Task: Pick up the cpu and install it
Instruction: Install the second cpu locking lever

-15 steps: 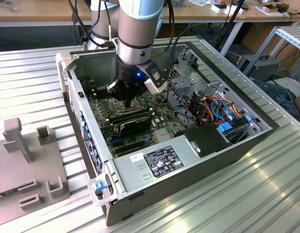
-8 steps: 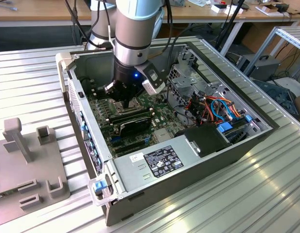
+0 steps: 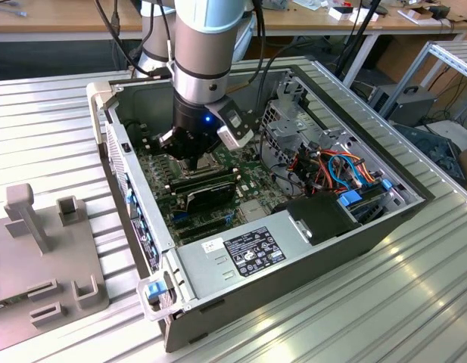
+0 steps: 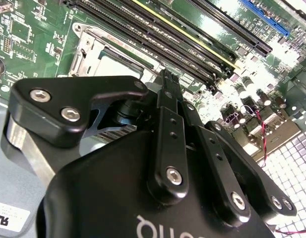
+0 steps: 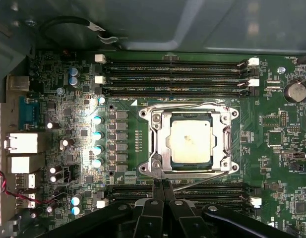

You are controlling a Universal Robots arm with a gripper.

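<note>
The gripper (image 5: 160, 184) is seen with its fingers pinched together and nothing held between them, parked right at the edge of the socket frame (image 5: 157, 153) in the first wrist view. The cpu (image 5: 191, 142) is already sat flat in the socket, pale face up, near the middle of the motherboard (image 5: 58, 74), between two banks of memory slots (image 5: 175, 77). In the exterior view the arm (image 3: 207, 45) is reached down into the open computer case (image 3: 354, 219).

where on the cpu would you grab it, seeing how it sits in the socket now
The cpu lies flat, face up, inside the socket frame, so only its thin edges offer a hold. Probably best to come straight down from above and pinch two opposite edges; the frame blocks any sideways approach. The gripper sits beside the socket, fingers together.
</note>
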